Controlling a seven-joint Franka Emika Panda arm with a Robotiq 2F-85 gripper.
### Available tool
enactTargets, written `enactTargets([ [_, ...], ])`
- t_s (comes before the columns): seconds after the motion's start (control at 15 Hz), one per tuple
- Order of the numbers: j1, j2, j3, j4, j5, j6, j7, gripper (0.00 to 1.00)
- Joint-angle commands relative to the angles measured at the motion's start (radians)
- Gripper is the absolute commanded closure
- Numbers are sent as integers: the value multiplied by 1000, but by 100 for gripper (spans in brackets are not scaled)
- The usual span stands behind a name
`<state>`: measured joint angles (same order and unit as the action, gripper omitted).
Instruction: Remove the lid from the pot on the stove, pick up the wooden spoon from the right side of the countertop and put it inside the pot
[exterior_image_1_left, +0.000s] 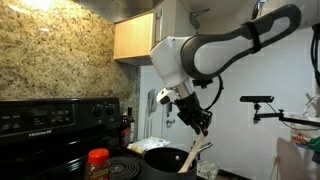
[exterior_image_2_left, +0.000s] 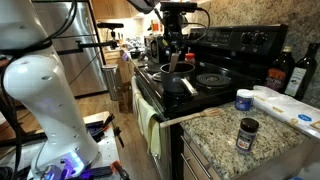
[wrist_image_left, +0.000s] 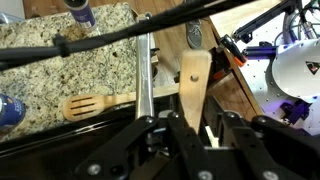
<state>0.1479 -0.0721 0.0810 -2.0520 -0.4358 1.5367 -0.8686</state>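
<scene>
Exterior view: the jaws are opening on the wooden spoon (exterior_image_1_left: 200, 152), letting go of its upper part. The spoon hangs tilted, with its lower end inside the pot (exterior_image_1_left: 165, 158). I can't tell whether it's touching the pot. The arm (exterior_image_1_left: 235, 45) arches in from the upper right, wrist pointing down. The stove (exterior_image_1_left: 55, 118) back panel is beside it, and an orange-lidded jar (exterior_image_1_left: 98, 160) stands in front.

Exterior view from the bench side: the arm (exterior_image_2_left: 178, 12) drops in from the top, wrist tilted over the pot (exterior_image_2_left: 176, 85). The pot sits on a front burner of the stove (exterior_image_2_left: 235, 45). The spoon (exterior_image_2_left: 176, 65) is only a pale sliver under the jaws, too small for me to read the grip. The granite bench (exterior_image_2_left: 215, 135) beside the stove carries a dark-lidded jar (exterior_image_2_left: 247, 133) and a white-lidded blue tub (exterior_image_2_left: 243, 99).

Wrist view: this shows the grip best. The jaws are opening around the spoon (wrist_image_left: 193, 80), letting go of the handle. The spoon's wide end points away from the wrist. A slotted wooden spatula (wrist_image_left: 95, 105) lies flat on the bench (wrist_image_left: 70, 65), well apart from the spoon. A silvery bar (wrist_image_left: 145, 75) runs between them. I can't tell what it belongs to.
</scene>
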Motion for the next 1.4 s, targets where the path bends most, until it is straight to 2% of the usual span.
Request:
enactTargets([
  [0.0,-11,38,5,29,-2,21,-86,44],
  [0.13,-14,44,5,27,1,39,-98,38],
  [0.53,-20,-6,-2,-3,76,139,-156,2],
  [0.67,-25,-41,-10,-20,154,190,-89,0],
  [0.87,-32,-75,-22,-35,244,199,-32,0],
  [0.93,-18,-57,-17,-12,203,123,-180,0],
  [1.0,-24,-38,-17,6,201,150,-95,0],
  [1.2,-21,-42,-14,3,201,130,-147,0],
  [1.27,-27,-30,-15,28,262,131,-31,0],
  [1.33,-24,-22,-13,41,291,115,-1,0],
])
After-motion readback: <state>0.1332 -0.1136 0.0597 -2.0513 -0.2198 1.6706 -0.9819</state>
